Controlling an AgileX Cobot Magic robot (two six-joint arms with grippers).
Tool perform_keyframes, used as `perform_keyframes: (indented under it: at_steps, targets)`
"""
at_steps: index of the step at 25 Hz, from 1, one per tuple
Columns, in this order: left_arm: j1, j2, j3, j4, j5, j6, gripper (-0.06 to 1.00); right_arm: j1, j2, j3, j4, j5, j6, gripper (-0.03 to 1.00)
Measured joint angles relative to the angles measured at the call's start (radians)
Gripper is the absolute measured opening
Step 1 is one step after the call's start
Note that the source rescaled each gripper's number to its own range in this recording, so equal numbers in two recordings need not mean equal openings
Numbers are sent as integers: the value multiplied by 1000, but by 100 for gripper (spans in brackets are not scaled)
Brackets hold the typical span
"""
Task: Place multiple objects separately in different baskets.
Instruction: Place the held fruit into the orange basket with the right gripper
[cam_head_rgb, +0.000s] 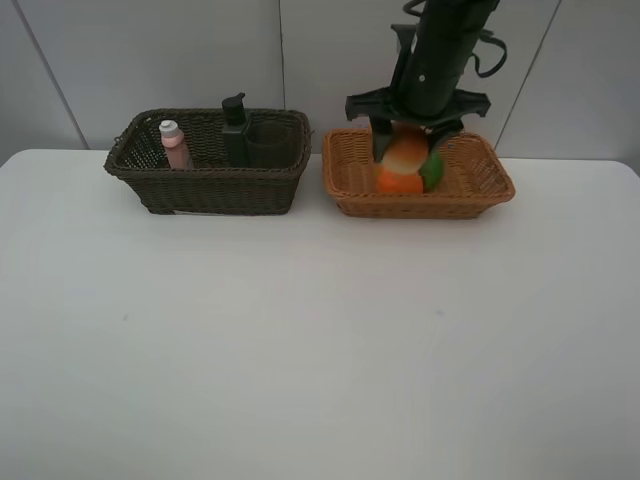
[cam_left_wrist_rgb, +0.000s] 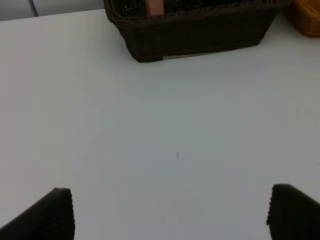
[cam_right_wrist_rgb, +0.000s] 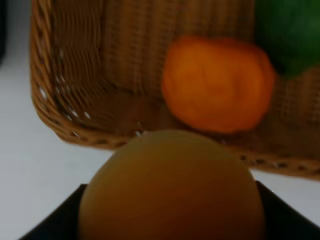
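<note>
The peach (cam_head_rgb: 404, 152) sits clamped in the right gripper (cam_head_rgb: 405, 150), held over the tan basket (cam_head_rgb: 480, 186). Inside that basket lie the orange (cam_head_rgb: 399, 182) and the green fruit (cam_head_rgb: 433, 170), touching each other. Just beside it stands the dark basket (cam_head_rgb: 205, 185), holding the pink bottle (cam_head_rgb: 175, 144), the green pump bottle (cam_head_rgb: 236, 130) and the dark grey cup (cam_head_rgb: 268, 143). The left gripper (cam_left_wrist_rgb: 170, 212) hangs wide apart and empty over the white table (cam_head_rgb: 300, 340).

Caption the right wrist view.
Right tool holding a peach-like fruit above the tan basket containing an orange.
</note>
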Motion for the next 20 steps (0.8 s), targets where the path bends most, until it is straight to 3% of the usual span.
perform_keyframes:
  at_steps: [3,10,14,20]
  targets:
    - [0,0,0,0,0,0,100,0,28,-63,0,-52,0,0]
    - [0,0,0,0,0,0,100,0,102,-92,-29,-359,0,0]
    - [0,0,0,0,0,0,100,0,149,-92,-46,-419,0,0]
    - [0,0,0,0,0,0,100,0,208,-92,-47,-430,0,0]
